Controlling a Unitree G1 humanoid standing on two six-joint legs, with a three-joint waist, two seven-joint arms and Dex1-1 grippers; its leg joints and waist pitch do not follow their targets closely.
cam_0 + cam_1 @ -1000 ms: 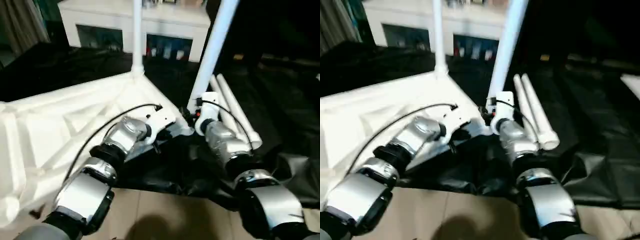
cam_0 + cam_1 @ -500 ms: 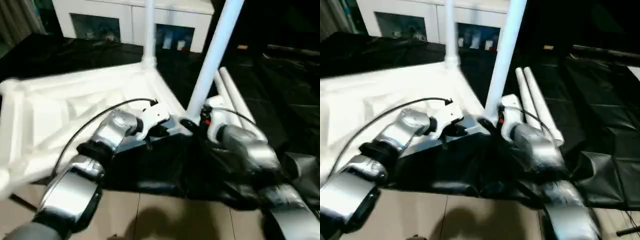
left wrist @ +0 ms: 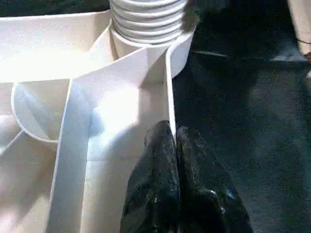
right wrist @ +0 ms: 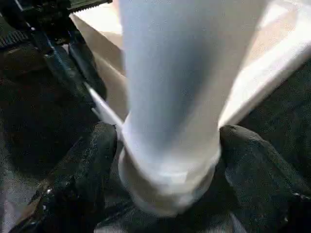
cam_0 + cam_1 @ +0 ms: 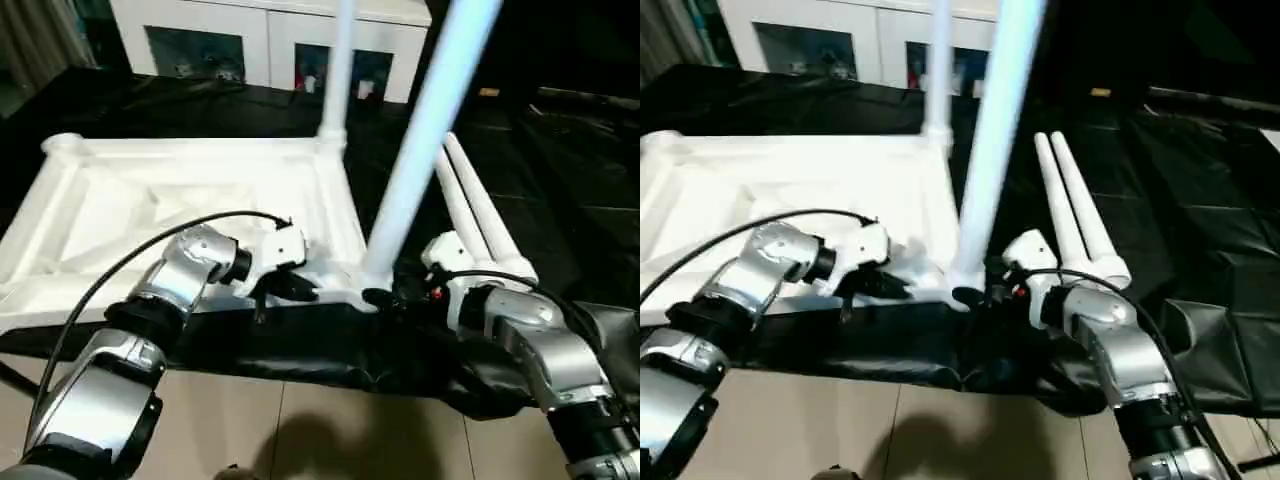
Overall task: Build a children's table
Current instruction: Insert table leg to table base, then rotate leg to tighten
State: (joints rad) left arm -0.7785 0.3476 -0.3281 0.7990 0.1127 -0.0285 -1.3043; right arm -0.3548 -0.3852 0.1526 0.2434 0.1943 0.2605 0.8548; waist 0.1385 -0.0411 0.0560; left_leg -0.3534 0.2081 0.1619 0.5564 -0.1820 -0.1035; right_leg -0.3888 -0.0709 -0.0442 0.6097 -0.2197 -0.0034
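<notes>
The children's table lies upside down, its white ribbed top on the black-covered work table. Two white legs stand upright in its corner sockets, a far one and a near one. My right gripper is open at the foot of the near leg, with a black finger close on either side. My left gripper is shut, its fingertips pinching the top's thin rim wall beside that leg's threaded end.
Two loose white legs lie side by side on the black cover to the right. A white cabinet with glass doors stands behind. Beige floor runs along the table's near edge.
The table's top has turned on the black cover. My right forearm has swung lower and to the right, its gripper still at the near leg's foot. The left gripper stays on the rim.
</notes>
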